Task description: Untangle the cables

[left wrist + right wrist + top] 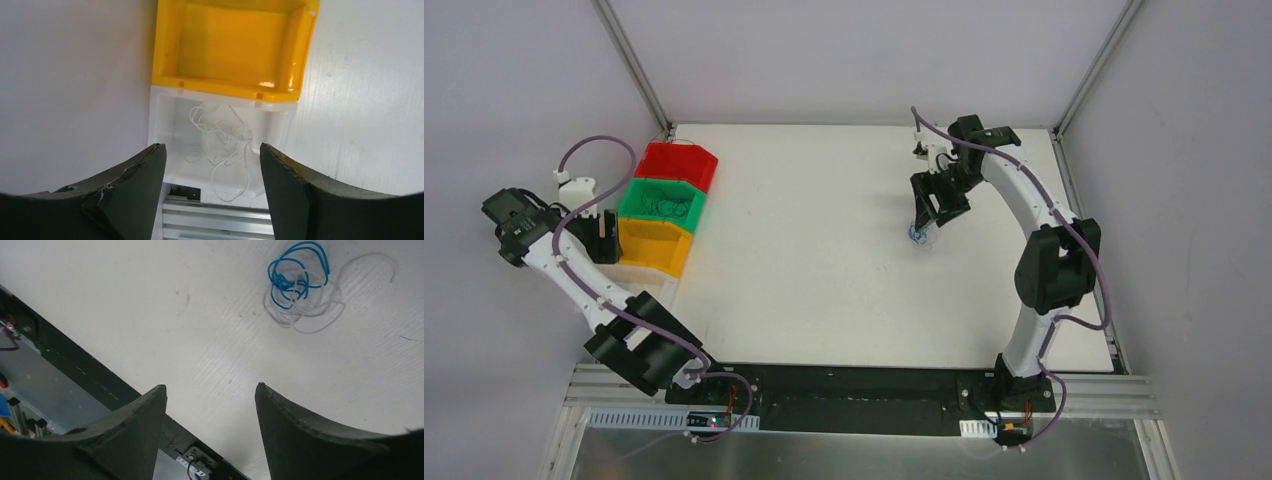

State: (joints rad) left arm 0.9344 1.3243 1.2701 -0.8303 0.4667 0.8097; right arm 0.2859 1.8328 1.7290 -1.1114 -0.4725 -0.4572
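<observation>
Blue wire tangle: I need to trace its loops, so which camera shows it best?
The right wrist view: the blue wire lies close and sharp, tangled with a pale wire. The top view shows only a tiny blue speck; the left wrist view misses it.

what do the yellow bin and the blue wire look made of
Yellow bin: probably moulded plastic with a glossy finish; a bright glare spot sits near its rim. Blue wire: thin and flexible, likely plastic-coated; it lies in loose curled loops, and its colour is even.

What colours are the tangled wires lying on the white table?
The tangled wires are bright blue mixed with pale whitish-grey. The right wrist view shows them best.
</observation>
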